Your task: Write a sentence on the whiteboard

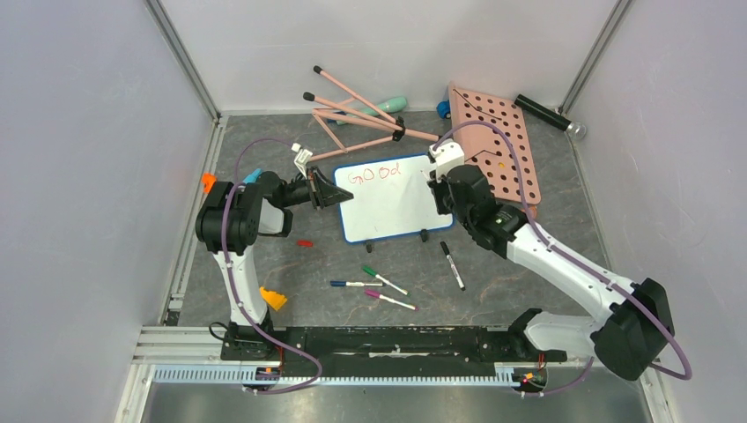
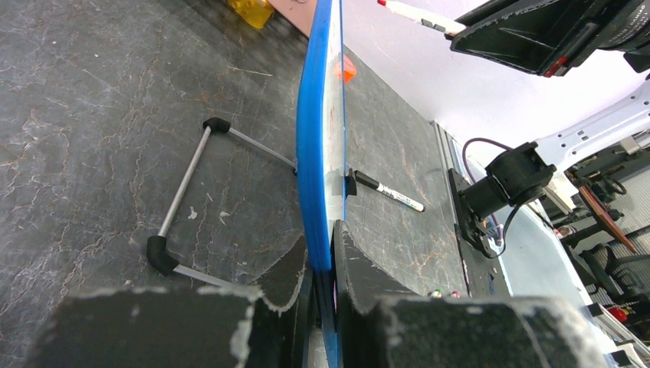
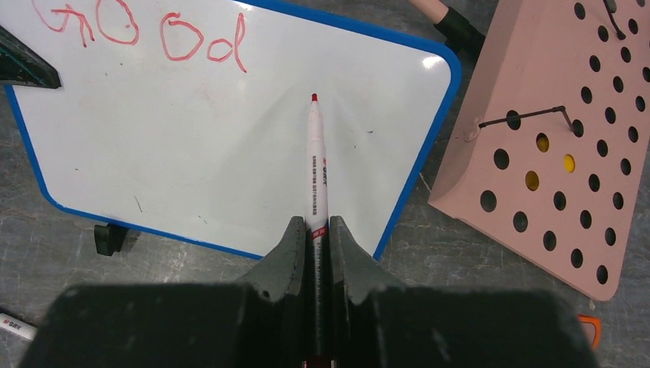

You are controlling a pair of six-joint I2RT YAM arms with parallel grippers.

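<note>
Blue-rimmed whiteboard [image 1: 392,211] at table centre; red sentence [image 1: 374,173] reads "good" along its 12 o'clock edge. At 9 o'clock, left gripper [image 1: 339,196] clamps the rim. At 3 o'clock, right gripper [image 1: 438,182] grips red marker [image 3: 316,153], tip over the white face.

Blue-rimmed whiteboard [image 1: 388,211] sits tilted on black feet [image 1: 380,241], its red sentence [image 1: 377,173] reading "good".
</note>
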